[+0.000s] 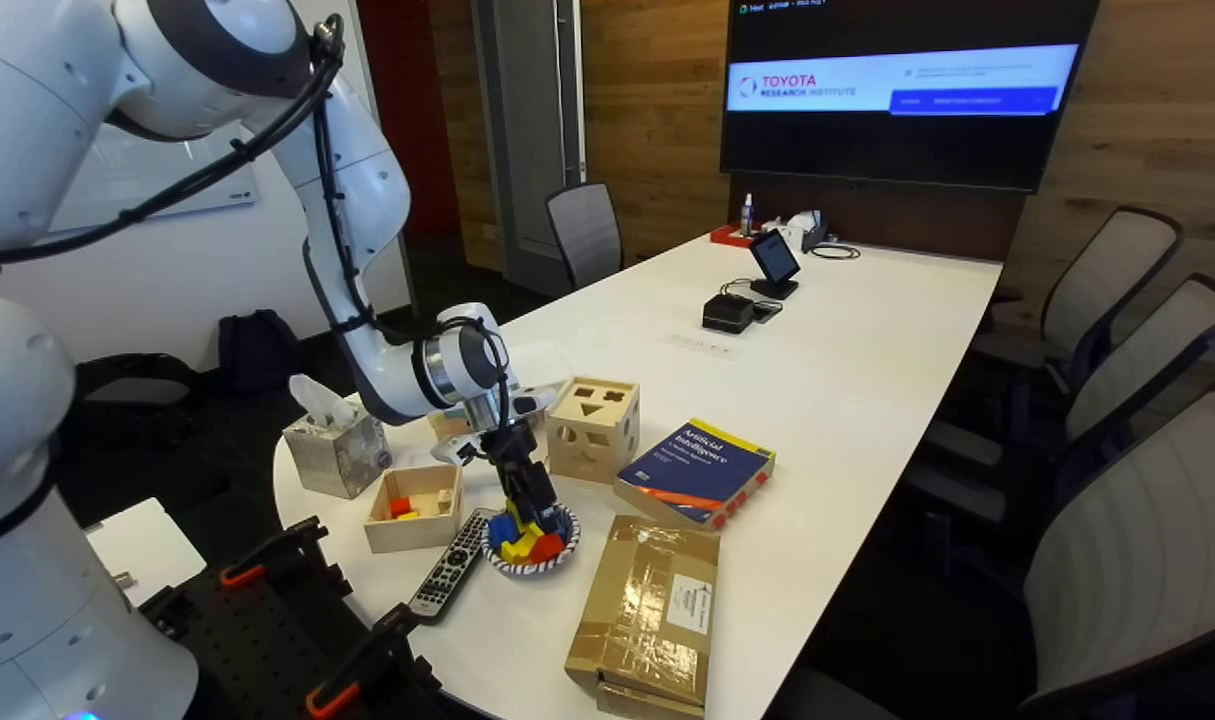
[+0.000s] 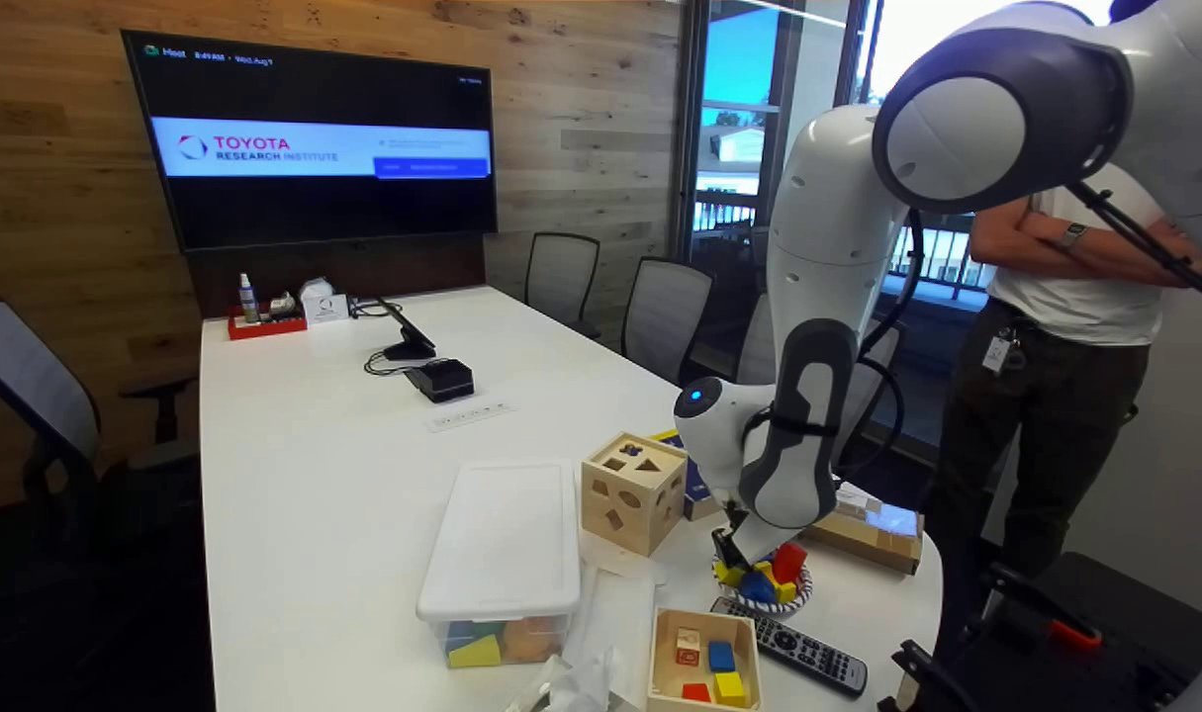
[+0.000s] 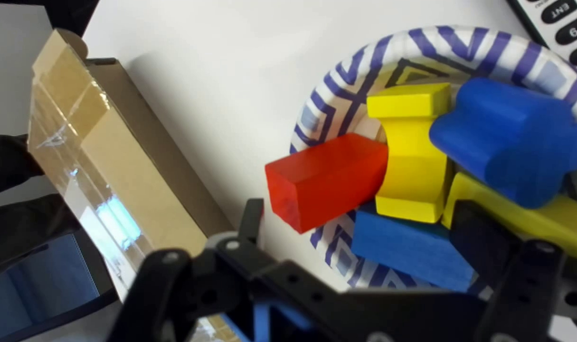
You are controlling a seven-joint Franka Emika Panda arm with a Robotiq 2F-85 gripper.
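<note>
The gripper [image 3: 359, 213] stands spread with nothing clasped at the bowl [image 3: 426, 40], where the red block [image 3: 328, 180], at nine o'clock in the wrist view, juts over the rim, probably because the yellow block [image 3: 414, 161] and blue block [image 3: 407, 247] crowd the middle.

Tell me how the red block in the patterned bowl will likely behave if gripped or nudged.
The red block is probably stiff, given its flat faces and crisp edges. Its smooth-looking surface might slip a little. One end sticks up above the rim of the bowl, so it could topple if nudged.
</note>
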